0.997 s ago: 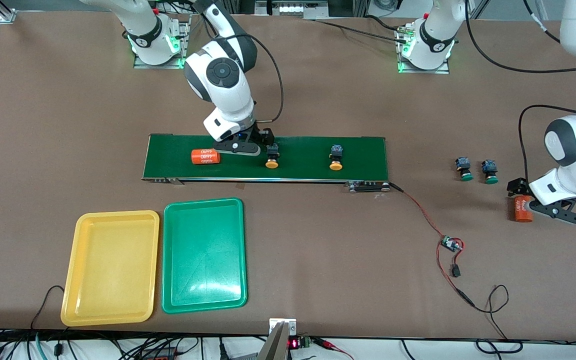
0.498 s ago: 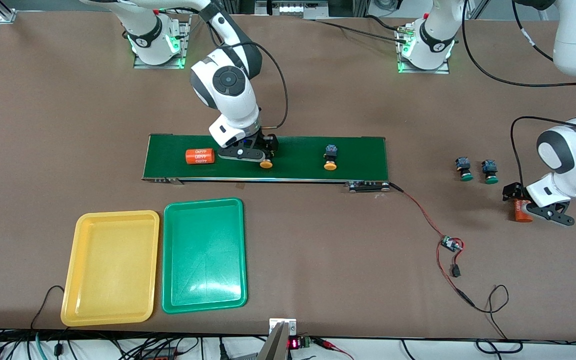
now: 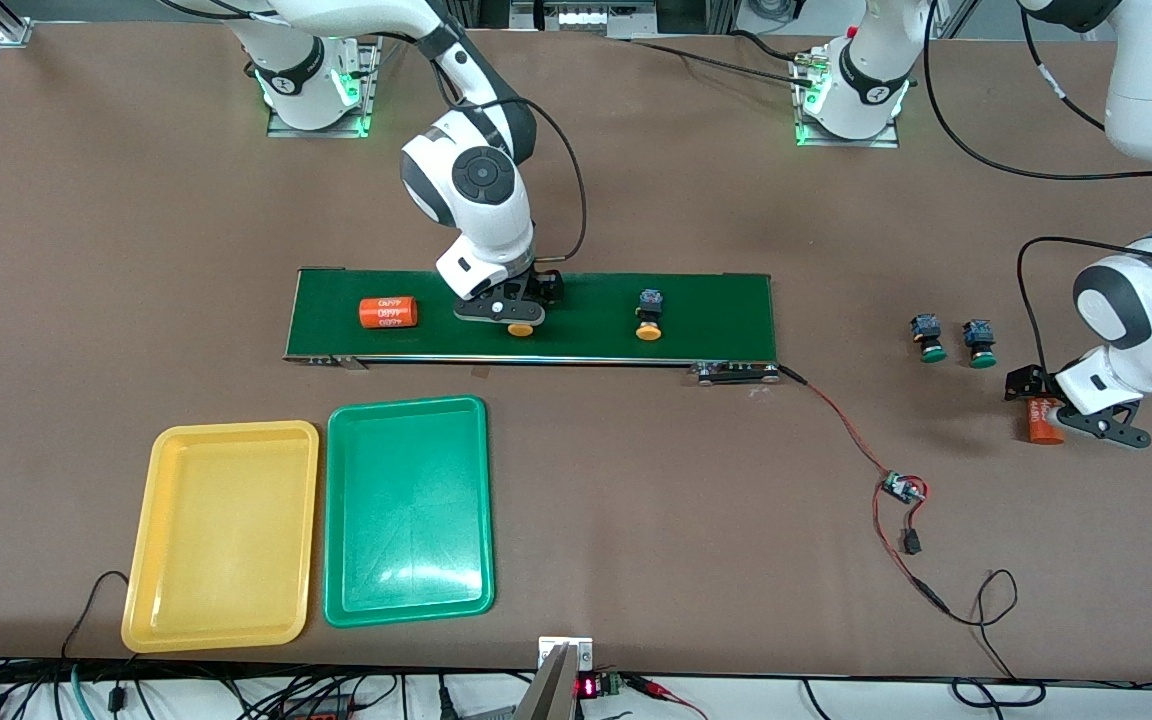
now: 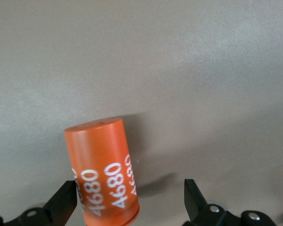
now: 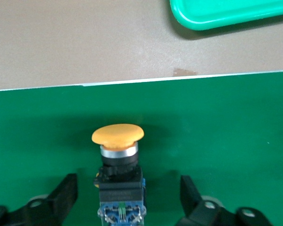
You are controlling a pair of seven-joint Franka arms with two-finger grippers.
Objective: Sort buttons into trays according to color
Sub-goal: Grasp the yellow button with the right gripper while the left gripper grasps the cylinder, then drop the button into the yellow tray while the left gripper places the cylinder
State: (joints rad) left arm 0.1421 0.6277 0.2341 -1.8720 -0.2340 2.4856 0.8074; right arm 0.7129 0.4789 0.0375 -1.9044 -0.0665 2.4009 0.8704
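On the green belt lies a yellow-capped button, and my right gripper stands low around it. In the right wrist view the button lies between the open fingers with a gap on each side of its body; the right gripper is not gripping it. A second yellow-capped button lies on the belt toward the left arm's end. Two green-capped buttons stand on the table off the belt. The yellow tray and green tray lie side by side nearer the front camera.
My left gripper is open around an orange "4680" cylinder at the left arm's end; one finger touches it, the other stands apart. Another orange cylinder lies on the belt. A red wire with a small board runs from the belt's end.
The belt carried the cylinder and both yellow-capped buttons toward the right arm's end. My right gripper came down around the nearer button. My left gripper came down at its cylinder.
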